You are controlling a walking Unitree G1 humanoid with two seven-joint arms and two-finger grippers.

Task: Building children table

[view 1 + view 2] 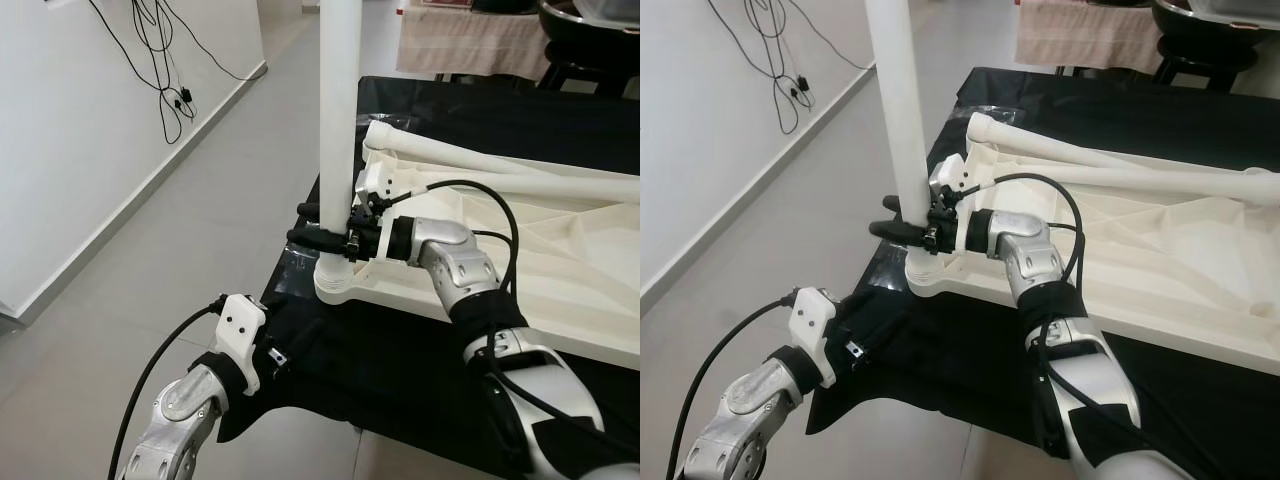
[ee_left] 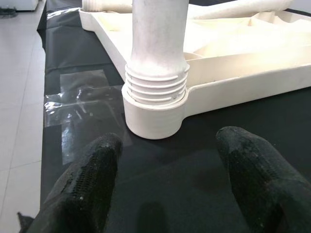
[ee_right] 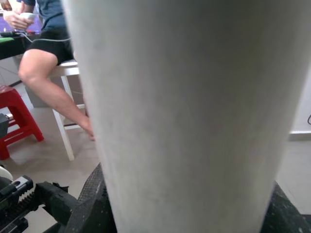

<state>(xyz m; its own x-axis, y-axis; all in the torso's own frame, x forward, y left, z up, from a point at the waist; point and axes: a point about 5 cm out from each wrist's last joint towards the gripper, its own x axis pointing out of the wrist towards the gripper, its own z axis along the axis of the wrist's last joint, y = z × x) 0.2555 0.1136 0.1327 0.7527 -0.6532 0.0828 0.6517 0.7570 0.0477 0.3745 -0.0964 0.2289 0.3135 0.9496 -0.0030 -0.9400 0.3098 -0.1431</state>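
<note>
Left eye view: right pincer [image 1: 322, 226] grips one upright leg [image 1: 338, 110]; two legs [image 1: 520, 170] lie loose; left pincer [image 2: 165, 170] open, empty.

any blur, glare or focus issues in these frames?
Eye views: sharp, evenly lit, no motion blur. Left wrist view: glare on the clear tape patch; the fingertips are soft, the leg's threaded base crisp. Right wrist view: table leg too close, featureless and slightly soft.
</note>
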